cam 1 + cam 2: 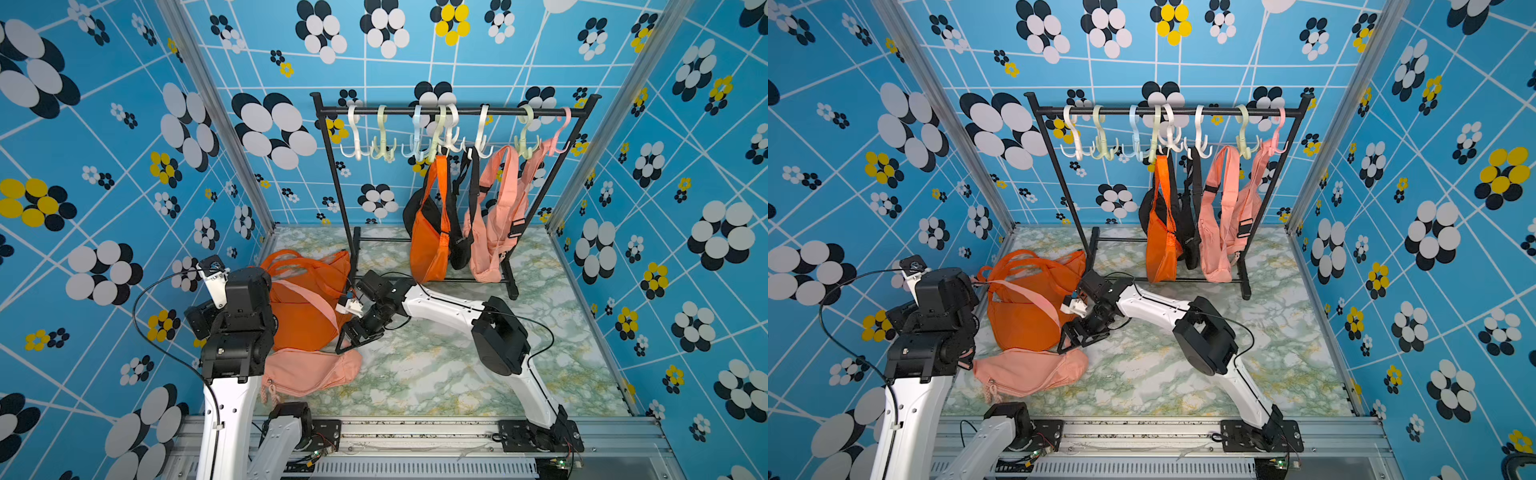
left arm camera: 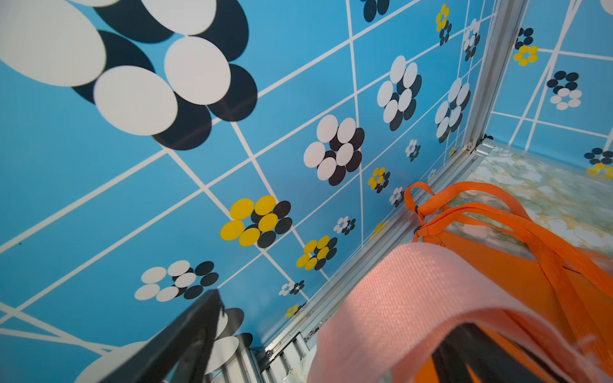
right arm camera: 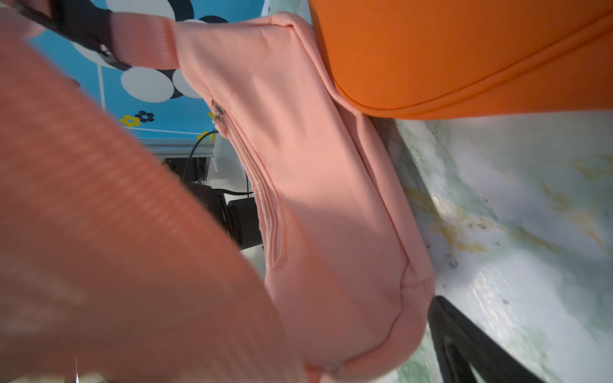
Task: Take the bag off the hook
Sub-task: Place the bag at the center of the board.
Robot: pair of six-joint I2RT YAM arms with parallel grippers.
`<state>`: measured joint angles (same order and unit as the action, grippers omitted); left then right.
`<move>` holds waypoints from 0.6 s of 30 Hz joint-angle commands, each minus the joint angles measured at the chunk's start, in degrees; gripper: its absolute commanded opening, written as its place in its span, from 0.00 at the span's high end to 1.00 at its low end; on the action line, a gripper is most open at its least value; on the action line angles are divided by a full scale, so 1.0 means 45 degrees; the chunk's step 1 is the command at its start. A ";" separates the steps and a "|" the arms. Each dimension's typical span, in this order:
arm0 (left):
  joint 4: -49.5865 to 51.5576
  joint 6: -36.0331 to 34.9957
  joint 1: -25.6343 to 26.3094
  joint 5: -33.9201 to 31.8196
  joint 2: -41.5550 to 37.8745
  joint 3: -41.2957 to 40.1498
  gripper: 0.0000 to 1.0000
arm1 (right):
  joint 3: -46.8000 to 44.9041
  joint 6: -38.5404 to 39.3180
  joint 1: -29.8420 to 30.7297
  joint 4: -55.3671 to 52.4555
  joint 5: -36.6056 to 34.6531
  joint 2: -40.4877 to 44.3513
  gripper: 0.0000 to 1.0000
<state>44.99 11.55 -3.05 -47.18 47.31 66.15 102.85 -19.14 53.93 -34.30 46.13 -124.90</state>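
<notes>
Both spread wide, gripping nothing: left end effector [image 2: 338, 311], right end effector [image 1: 353, 337] | pink bag [image 1: 309, 372] near front edge

Loud blue flower-print walls [image 1: 104, 166] all round, green-and-white marbled floor [image 1: 436, 374], black metal garment rack [image 1: 365, 111] by the back wall.

A rack [image 1: 453, 111] stands at the back of the worktop [image 1: 457, 365], with hooks [image 1: 355, 137] along its bar and bags [image 1: 430, 245] hanging from those on its right half. At the front left a tote bag [image 1: 299, 320] lies on the worktop, a waist bag [image 1: 307, 372] touching its near edge and a strap [image 1: 318, 305] raised above the tote bag.
</notes>
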 commanded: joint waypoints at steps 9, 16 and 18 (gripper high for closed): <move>0.1577 0.2338 -0.0248 0.1828 0.1341 0.0662 0.01 | -0.2327 0.1671 -0.1336 -0.1888 -0.1875 0.4809 0.00; 0.2112 0.3377 -0.0960 0.5680 0.3513 -0.0677 0.01 | -0.2658 0.1883 -0.2262 -0.1996 -0.1899 0.5319 0.01; 0.2051 0.3393 -0.1210 0.7041 0.4274 -0.1032 0.01 | -0.2582 0.1933 -0.2335 -0.2024 -0.1911 0.5311 0.01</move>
<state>51.94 24.43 -7.09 -26.65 62.94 64.18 90.85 -12.12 43.55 -41.69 38.28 -101.06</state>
